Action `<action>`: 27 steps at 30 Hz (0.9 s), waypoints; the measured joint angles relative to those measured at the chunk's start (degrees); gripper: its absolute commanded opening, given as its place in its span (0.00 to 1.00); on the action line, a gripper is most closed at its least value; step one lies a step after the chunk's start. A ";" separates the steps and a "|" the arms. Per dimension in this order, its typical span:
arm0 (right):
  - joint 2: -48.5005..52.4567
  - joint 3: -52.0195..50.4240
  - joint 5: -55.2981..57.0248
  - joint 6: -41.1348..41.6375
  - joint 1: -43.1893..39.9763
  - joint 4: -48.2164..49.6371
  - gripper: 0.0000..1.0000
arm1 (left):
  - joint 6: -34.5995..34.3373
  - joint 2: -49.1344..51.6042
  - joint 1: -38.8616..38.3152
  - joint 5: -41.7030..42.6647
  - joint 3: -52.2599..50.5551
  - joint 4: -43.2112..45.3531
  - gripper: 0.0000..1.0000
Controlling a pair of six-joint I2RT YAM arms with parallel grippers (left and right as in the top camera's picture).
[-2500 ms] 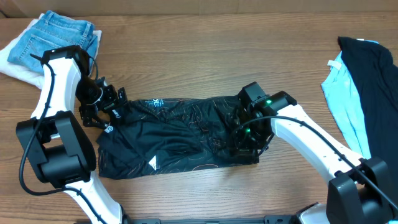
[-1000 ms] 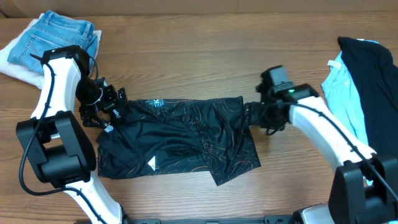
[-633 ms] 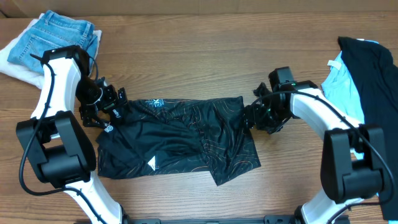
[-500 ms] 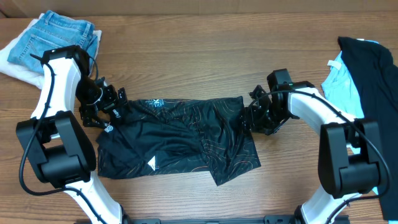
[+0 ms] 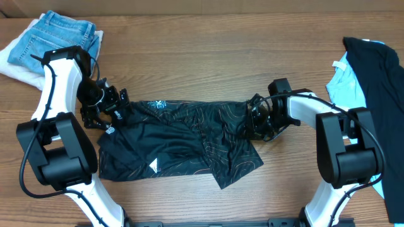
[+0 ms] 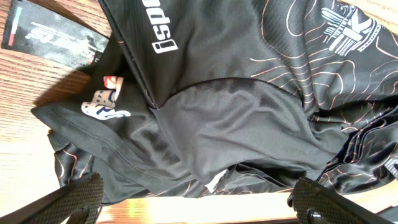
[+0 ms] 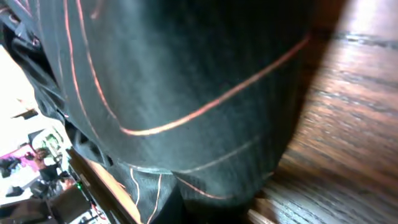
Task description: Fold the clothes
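Note:
The clothes, a black jersey (image 5: 177, 139) with thin orange contour lines and small white logos, lie spread across the middle of the wooden table. My left gripper (image 5: 101, 111) hovers over its left end, open, with both pads (image 6: 74, 198) wide apart above the cloth (image 6: 236, 112) and nothing between them. My right gripper (image 5: 256, 123) sits low at the jersey's right edge, shut on the bunched fabric. In the right wrist view black cloth (image 7: 174, 74) covers the middle of the frame and hides the fingers.
Blue jeans (image 5: 60, 36) lie on a white cloth (image 5: 11, 63) at the back left corner. A plain black garment (image 5: 379, 69) and a light blue one (image 5: 344, 88) lie at the right edge. Bare wood (image 5: 202, 63) stretches behind the jersey.
My right gripper has moved toward the back and down onto the jersey's right edge and shut on it, and the edge has bunched there. The left arm has not moved.

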 measured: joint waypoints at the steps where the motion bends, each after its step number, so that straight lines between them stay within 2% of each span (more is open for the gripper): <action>1: 0.00 -0.07 -0.04 0.79 0.00 0.22 0.04 | 0.00 0.00 0.00 -0.02 0.00 0.00 1.00; 7: 0.00 -0.11 0.00 6.49 -1.25 0.85 0.04 | 0.00 0.02 0.00 -0.02 0.00 0.00 1.00; 11: -0.33 -0.11 0.79 8.50 -5.27 -0.74 0.04 | 0.00 0.00 0.00 0.00 0.00 0.00 1.00; 19: -5.51 -0.04 12.98 9.75 -16.41 -6.29 0.04 | 0.00 0.00 0.00 -0.02 0.00 0.00 1.00; 27: -13.03 2.82 20.37 11.28 -17.81 -12.85 0.04 | 0.00 0.00 0.00 0.00 0.00 0.02 1.00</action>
